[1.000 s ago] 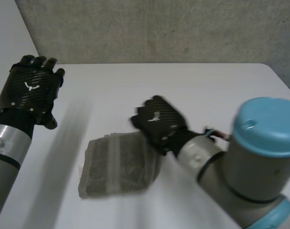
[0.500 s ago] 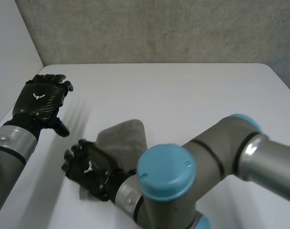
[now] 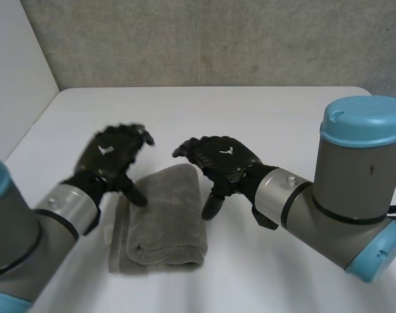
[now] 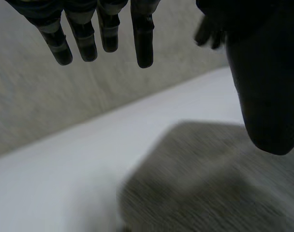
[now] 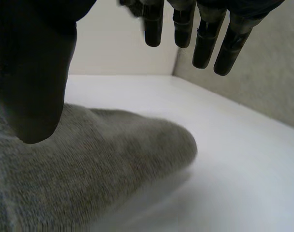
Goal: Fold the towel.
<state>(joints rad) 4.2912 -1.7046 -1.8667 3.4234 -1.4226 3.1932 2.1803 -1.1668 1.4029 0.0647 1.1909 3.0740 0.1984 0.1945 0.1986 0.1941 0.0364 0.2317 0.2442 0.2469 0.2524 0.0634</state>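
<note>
- While the towel (image 3: 164, 220) lies folded on the white table (image 3: 282, 117) between both hands, treat the step as flattening and squaring the fold.
- Left hand (image 3: 111, 154): fingers relaxed, holding nothing, thumb at the towel's near-side edge.
- Right hand (image 3: 221, 160): slack and empty, thumb just beside the opposite edge.
- Press with flat fingers from both sides evenly; avoid dragging the upper layer off the lower.

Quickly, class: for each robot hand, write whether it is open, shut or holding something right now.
Left hand: open, fingers straight, holding nothing.
Right hand: open, holding nothing, by the towel.
</note>
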